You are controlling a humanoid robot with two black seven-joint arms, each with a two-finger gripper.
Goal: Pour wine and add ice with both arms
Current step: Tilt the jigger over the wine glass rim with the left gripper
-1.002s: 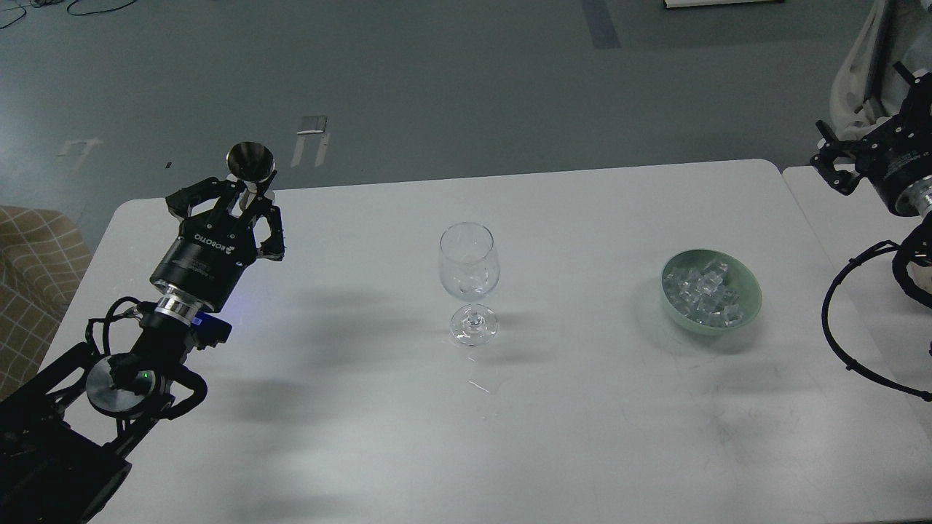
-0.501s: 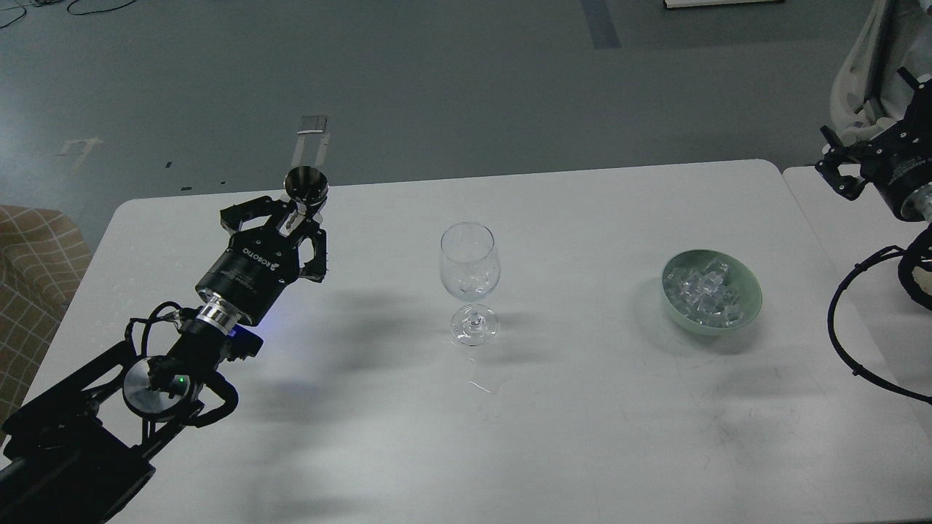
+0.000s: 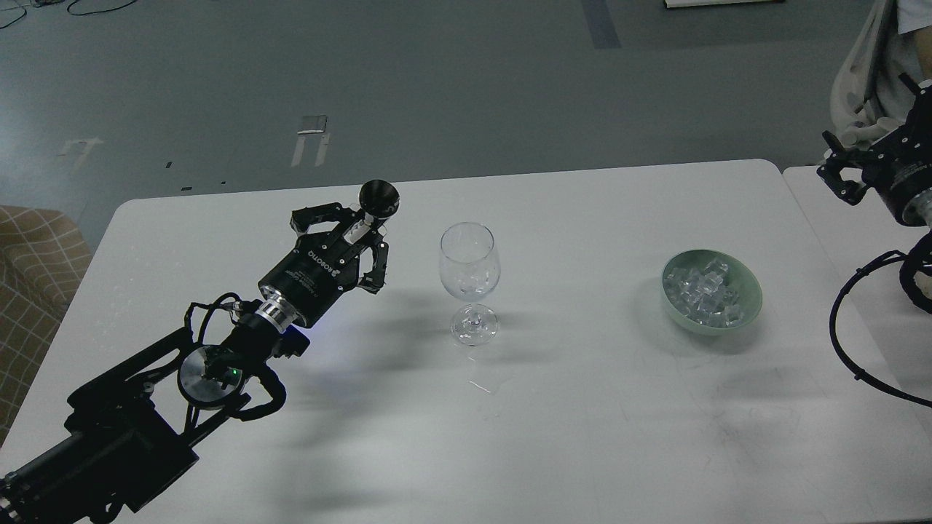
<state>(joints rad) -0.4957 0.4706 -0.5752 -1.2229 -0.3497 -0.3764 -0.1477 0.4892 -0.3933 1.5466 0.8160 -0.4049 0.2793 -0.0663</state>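
An empty clear wine glass (image 3: 470,279) stands upright in the middle of the white table (image 3: 568,429). My left gripper (image 3: 358,234) is shut on a small dark metal cup (image 3: 378,198), held above the table just left of the glass, its mouth facing me. The ice (image 3: 703,291) is a heap of clear cubes in a pale green bowl (image 3: 750,287) to the right of the glass. My right gripper (image 3: 848,171) hangs at the far right edge, above a second table, well away from the bowl; its fingers are spread open.
A second white table (image 3: 823,218) adjoins on the right. A looped black cable (image 3: 844,335) of my right arm hangs over the seam. A checked chair (image 3: 29,276) stands at the left edge, pale cloth (image 3: 866,80) at the upper right.
My left arm has carried the metal cup to the right, from the table's far left corner to just beside the wine glass. My right gripper has drifted slightly right.
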